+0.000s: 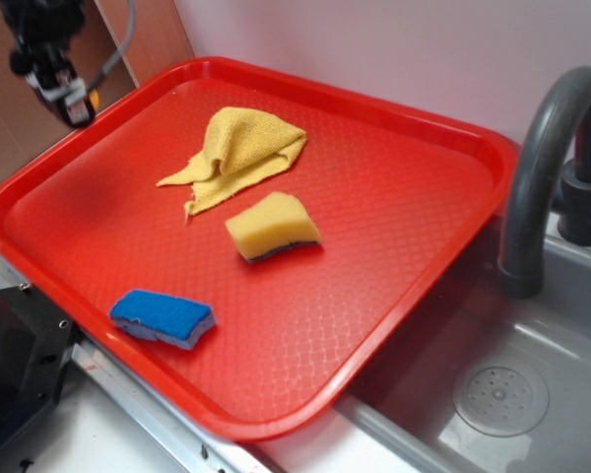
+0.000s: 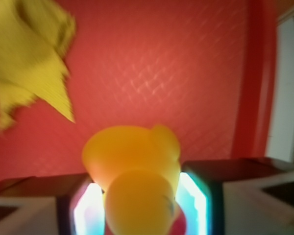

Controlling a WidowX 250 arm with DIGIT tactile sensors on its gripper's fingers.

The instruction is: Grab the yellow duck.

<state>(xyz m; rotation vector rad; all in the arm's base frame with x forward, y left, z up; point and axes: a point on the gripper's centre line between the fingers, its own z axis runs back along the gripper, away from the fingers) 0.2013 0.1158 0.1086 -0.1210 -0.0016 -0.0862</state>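
The yellow duck fills the bottom middle of the wrist view, glossy and blurred, pressed between my two fingers with a bit of its orange beak low on the right. My gripper is shut on it and held up in the air. In the exterior view the gripper hangs high above the tray's far left corner, with a sliver of the duck showing at its tip.
On the red tray lie a crumpled yellow cloth, a yellow wedge sponge and a blue sponge. A grey faucet and a sink are to the right.
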